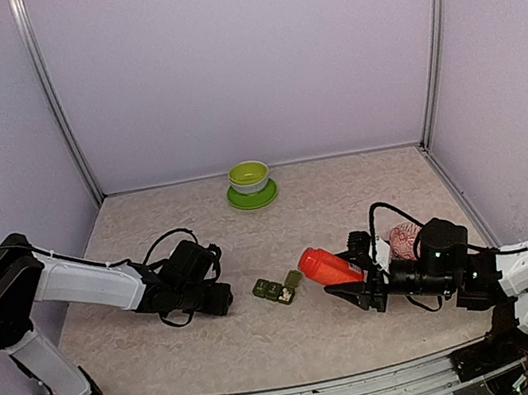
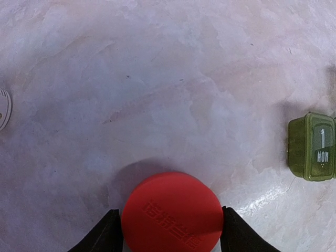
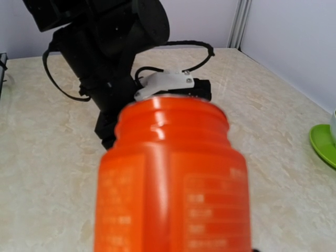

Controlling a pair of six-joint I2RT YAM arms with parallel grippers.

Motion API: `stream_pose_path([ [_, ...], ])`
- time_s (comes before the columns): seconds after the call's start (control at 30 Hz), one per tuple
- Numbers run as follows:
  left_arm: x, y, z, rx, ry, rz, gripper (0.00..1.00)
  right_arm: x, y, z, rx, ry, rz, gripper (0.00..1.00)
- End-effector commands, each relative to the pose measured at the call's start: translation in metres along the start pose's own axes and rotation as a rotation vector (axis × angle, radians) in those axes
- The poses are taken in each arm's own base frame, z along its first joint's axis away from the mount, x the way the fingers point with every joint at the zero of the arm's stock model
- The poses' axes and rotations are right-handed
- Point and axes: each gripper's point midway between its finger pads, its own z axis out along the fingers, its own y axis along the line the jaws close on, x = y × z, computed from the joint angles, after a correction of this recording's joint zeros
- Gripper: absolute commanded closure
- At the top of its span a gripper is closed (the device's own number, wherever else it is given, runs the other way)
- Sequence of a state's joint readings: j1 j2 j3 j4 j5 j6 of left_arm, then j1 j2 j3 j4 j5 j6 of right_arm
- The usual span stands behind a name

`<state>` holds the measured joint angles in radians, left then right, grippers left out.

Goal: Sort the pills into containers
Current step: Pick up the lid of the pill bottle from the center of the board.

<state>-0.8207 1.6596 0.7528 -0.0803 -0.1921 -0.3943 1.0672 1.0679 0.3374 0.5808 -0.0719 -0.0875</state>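
In the left wrist view a round red cap lies flat on the table, and my left gripper has a black finger pressed against each side of it. The containers, a small dark green strip, lie just right of that gripper; one lid stands open, and a closed lid reads MON. My right gripper is shut on the uncapped red bottle, held tilted with its threaded mouth toward the strip. The bottle hides the right fingers in the wrist view. I can make out white pills in the open compartment.
A lime-green bowl on a saucer stands at the back middle. A red-and-white patterned bowl sits behind my right wrist. A white object shows at the left edge of the left wrist view. Walls enclose three sides.
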Motion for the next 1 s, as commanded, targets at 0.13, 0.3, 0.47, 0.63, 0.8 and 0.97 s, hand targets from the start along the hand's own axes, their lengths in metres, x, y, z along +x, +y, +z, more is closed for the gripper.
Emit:
stream_pose_path([
  [0.13,0.001,0.0,0.009,-0.019,0.011,0.029,0.52,-0.016,0.002,0.003,-0.009,-0.04,-0.003,0.94],
  [0.3,-0.002,-0.007,0.007,0.015,0.004,0.064,0.58,-0.012,0.006,0.006,-0.034,-0.032,0.001,0.94],
  [0.47,-0.021,-0.024,-0.014,0.11,-0.057,0.079,0.57,-0.015,0.012,0.008,-0.067,-0.043,-0.015,0.94],
  [0.63,-0.041,-0.05,-0.044,0.254,-0.125,0.075,0.57,-0.021,0.017,0.004,-0.093,-0.096,-0.045,0.95],
  [0.8,-0.061,-0.084,-0.085,0.411,-0.21,0.1,0.57,-0.028,0.022,-0.001,-0.113,-0.148,-0.069,0.95],
  [0.97,-0.08,-0.114,-0.134,0.575,-0.296,0.121,0.56,-0.036,0.023,-0.005,-0.116,-0.19,-0.082,0.95],
])
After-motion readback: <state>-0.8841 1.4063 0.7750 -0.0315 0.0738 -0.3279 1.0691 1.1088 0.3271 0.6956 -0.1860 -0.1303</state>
